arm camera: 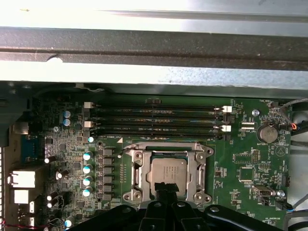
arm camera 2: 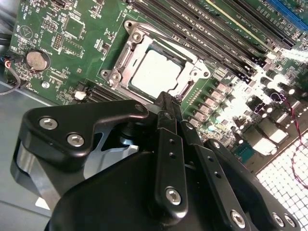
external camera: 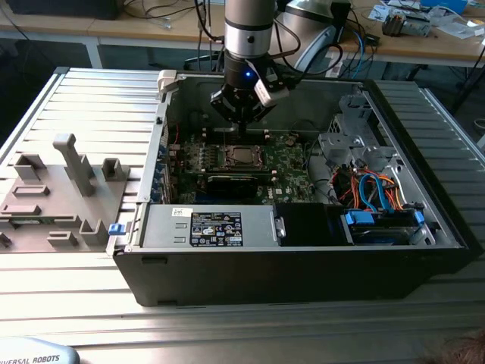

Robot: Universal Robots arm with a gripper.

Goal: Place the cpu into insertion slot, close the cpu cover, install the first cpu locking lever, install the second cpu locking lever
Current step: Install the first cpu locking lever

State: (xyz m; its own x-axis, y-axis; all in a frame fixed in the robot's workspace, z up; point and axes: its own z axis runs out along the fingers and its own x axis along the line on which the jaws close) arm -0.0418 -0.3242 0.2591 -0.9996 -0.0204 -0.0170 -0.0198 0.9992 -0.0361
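Hand [external camera: 241, 120] above open computer case [external camera: 303, 250] on ribbed metal table [external camera: 68, 296], hanging over green motherboard [external camera: 288, 163]. Fingers [arm camera 2: 166, 120] pressed together in second wrist view, closed, nothing gripped, tips just at edge of socket. Cpu [arm camera: 168, 174] seated flat in insertion slot [arm camera: 144, 195], silver top showing in both wrist views. Cpu cover [arm camera: 137, 166] down around chip, framing it through square window. Memory slots [arm camera: 154, 120] beside socket, coin battery [arm camera: 267, 134] near board corner. Grey fixture blocks [external camera: 76, 163] on table at exterior view's left, close beside case.
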